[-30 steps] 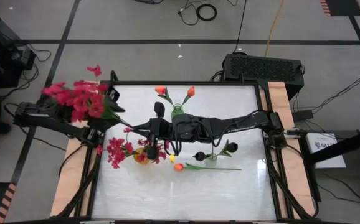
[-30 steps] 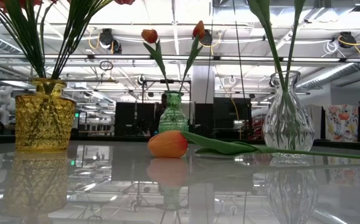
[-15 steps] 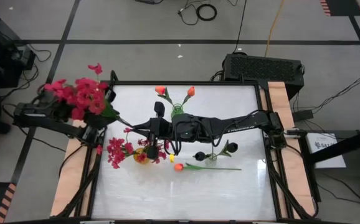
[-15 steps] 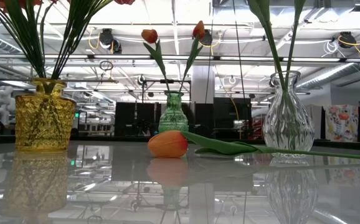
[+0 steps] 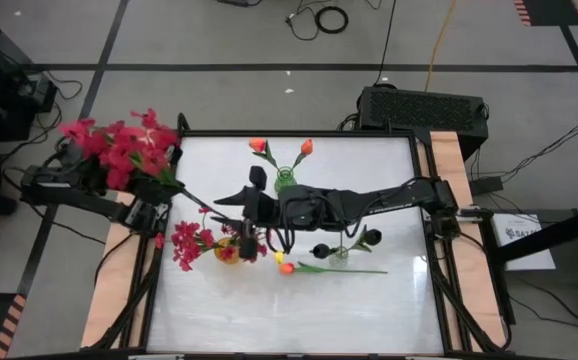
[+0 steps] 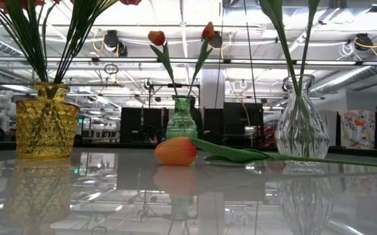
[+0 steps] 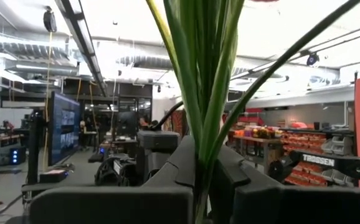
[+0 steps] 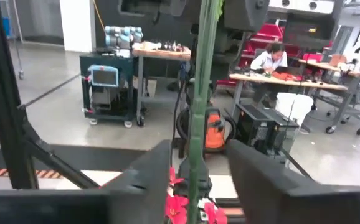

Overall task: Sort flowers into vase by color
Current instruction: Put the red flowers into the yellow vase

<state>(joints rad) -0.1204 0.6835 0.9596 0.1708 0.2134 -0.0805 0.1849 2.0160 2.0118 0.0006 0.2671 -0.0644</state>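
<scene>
A crimson-pink spray hangs over the table's far left corner, its green stem slanting down to the table's middle, where my right gripper is, near the yellow vase. My left gripper is shut on the stems. My right gripper is open, a finger on either side of the stem without touching. More pink sprays stand in the yellow vase. Two orange tulips stand in the green vase, and black blooms in the clear vase. One orange tulip lies on the table. My left gripper pinches the pink spray's bundled green stems between its two fingers, away from their lower end. The stems fan out beyond the fingers. The spray is lifted clear of the table, its head out past the far left corner.
The yellow and clear vases stand side by side across the table's middle, the green vase farther back between them. The loose tulip's stem lies in front of the clear vase. The glossy tabletop toward the near edge is bare. A black box sits beyond the far right corner.
The pink spray's head has swung toward the table's far left corner and turned a little, while its stem end has stayed at the table's middle. In the high view a dark finger now sticks out beside the stem at the table's middle: my right gripper has opened.
</scene>
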